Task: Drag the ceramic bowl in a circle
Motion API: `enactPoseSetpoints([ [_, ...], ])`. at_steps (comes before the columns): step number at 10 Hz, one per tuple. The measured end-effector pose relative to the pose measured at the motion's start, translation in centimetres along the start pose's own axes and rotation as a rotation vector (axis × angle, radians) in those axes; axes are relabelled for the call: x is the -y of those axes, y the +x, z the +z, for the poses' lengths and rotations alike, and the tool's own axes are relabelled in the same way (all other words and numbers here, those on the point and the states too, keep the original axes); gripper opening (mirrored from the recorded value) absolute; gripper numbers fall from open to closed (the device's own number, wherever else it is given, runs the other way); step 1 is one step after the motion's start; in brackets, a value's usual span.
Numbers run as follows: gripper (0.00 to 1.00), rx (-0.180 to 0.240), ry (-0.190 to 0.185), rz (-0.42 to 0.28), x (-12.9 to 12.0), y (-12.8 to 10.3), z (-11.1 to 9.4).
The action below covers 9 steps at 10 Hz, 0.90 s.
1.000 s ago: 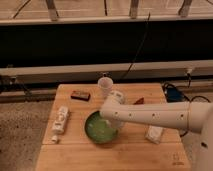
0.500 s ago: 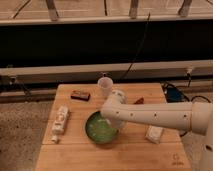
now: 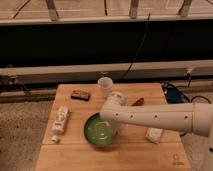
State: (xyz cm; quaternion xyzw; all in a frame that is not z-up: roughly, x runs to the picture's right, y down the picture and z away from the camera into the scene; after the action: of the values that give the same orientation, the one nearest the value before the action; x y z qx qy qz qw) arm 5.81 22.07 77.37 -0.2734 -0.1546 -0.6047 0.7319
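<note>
Wooden table held the glossy green ceramic bowl; the white gripper sat at its right rim, fingers hidden, grip unclear.

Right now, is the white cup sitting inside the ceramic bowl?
No: the white cup stands apart at the table's back edge, behind the ceramic bowl, where the gripper reaches in.
</note>
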Motion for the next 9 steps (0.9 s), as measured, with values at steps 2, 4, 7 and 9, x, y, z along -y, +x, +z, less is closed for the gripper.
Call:
enactPoseSetpoints([
  [2,0.0,0.004,0.004,-0.011,0.8,-0.5,-0.2],
  [4,0.0,0.008,0.009,-0.013,0.6,-0.4,-0.3],
  [7,0.0,0.019,0.024,-0.024,0.9,-0.8,-0.1],
  [9,0.0,0.023,0.026,-0.027,0.8,-1.8,-0.2],
])
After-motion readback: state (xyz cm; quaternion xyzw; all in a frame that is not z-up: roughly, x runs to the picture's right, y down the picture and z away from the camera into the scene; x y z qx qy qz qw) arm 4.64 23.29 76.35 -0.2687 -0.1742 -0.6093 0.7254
